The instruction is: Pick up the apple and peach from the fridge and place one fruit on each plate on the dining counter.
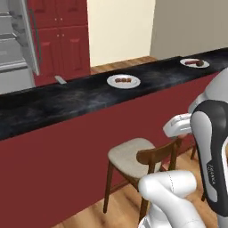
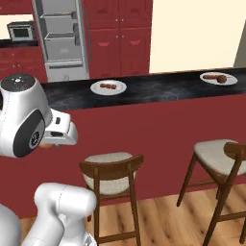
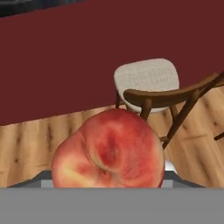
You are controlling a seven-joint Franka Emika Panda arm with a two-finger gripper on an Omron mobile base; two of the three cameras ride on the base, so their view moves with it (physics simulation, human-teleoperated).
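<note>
A large red-and-yellow peach (image 3: 109, 153) sits close to the camera in the hand view, with my gripper (image 2: 50, 143) shut on it and the fingertips hidden behind the fruit. The hand hangs low, in front of the dining counter (image 1: 67, 100) and above a stool (image 3: 146, 76). Two white plates rest on the black top: one plate (image 2: 108, 87) near the middle and another plate (image 2: 218, 78) further right, each carrying small brown pieces. The fridge (image 2: 62, 38) stands open behind the counter. The apple is on the right-hand plate.
Wooden cushioned stools (image 2: 110, 168) (image 2: 221, 153) stand against the counter's dark red base (image 2: 158, 125). Dark red cabinets (image 2: 120, 33) line the back wall beside the fridge, and a microwave (image 2: 20, 31) sits to its left. A small grey object (image 1: 60, 79) lies on the counter.
</note>
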